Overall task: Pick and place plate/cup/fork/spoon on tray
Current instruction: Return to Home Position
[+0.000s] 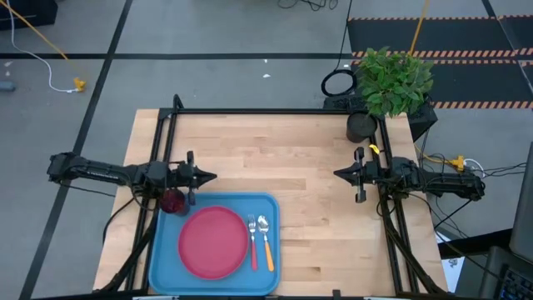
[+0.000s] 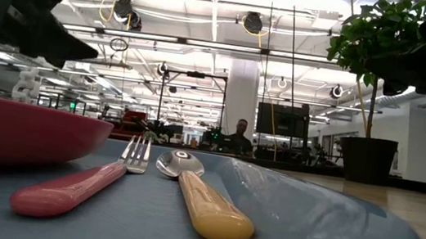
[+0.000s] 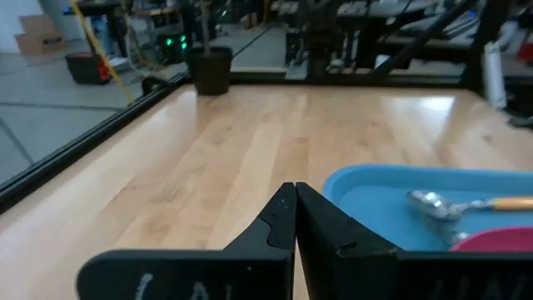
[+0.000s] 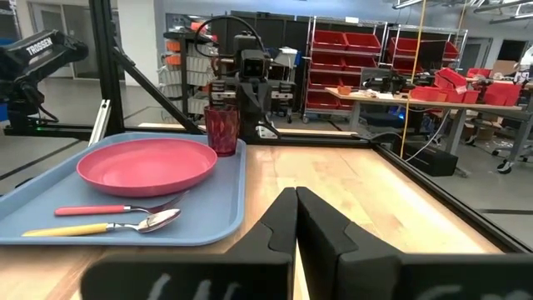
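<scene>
The light blue tray (image 1: 166,250) lies at the table's near left. On it lie the pink-red plate (image 1: 213,242), the fork (image 1: 252,242) and the orange-handled spoon (image 1: 266,242), side by side right of the plate. The dark red cup (image 1: 173,201) stands on the tray's far left corner; it also shows in the right wrist view (image 4: 221,129). My left gripper (image 1: 213,176) is shut and empty, above the table just beyond the tray's far edge; it shows in its wrist view (image 3: 294,193) too. My right gripper (image 1: 337,173) is shut and empty over the table's right half (image 4: 295,197).
A black plant pot (image 1: 361,127) with a green plant (image 1: 393,79) stands at the table's far right corner. Bare wood lies between the two grippers and right of the tray. A black frame runs along the table's far and side edges.
</scene>
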Robot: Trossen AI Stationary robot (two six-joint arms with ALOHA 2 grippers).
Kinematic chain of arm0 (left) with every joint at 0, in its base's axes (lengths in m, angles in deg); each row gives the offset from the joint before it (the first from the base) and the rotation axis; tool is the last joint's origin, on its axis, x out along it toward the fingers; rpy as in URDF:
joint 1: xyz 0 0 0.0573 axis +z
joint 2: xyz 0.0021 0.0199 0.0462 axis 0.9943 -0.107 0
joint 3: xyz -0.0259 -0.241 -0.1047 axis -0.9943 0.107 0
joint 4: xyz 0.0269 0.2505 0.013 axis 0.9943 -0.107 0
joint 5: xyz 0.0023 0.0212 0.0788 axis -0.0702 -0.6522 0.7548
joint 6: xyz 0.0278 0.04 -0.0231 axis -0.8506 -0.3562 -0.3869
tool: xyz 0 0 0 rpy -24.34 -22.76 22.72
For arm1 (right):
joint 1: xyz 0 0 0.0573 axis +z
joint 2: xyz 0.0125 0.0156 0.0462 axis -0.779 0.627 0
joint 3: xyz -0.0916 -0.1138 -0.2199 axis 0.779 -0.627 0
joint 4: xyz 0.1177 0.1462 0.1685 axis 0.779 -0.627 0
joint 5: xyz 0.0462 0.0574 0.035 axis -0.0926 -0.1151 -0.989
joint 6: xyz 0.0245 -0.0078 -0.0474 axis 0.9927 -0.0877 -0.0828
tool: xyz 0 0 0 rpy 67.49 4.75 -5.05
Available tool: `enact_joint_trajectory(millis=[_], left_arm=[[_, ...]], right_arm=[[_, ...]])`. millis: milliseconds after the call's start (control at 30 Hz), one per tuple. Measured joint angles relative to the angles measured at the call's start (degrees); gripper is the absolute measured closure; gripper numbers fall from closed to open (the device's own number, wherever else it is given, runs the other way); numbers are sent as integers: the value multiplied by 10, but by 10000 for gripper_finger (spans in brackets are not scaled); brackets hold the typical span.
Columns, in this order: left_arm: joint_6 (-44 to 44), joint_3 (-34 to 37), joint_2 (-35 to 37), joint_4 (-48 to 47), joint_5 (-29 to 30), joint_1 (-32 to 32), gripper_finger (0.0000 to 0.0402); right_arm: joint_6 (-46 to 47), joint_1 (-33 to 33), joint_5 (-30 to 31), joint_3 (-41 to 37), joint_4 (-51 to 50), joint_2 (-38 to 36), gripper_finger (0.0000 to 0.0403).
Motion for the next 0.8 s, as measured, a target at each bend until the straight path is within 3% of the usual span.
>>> enact_joint_trajectory(millis=[800], left_arm=[[-52,0,172,-49,-4,-48,396]], right_arm=[[0,0,0,0,-1,0,403]])
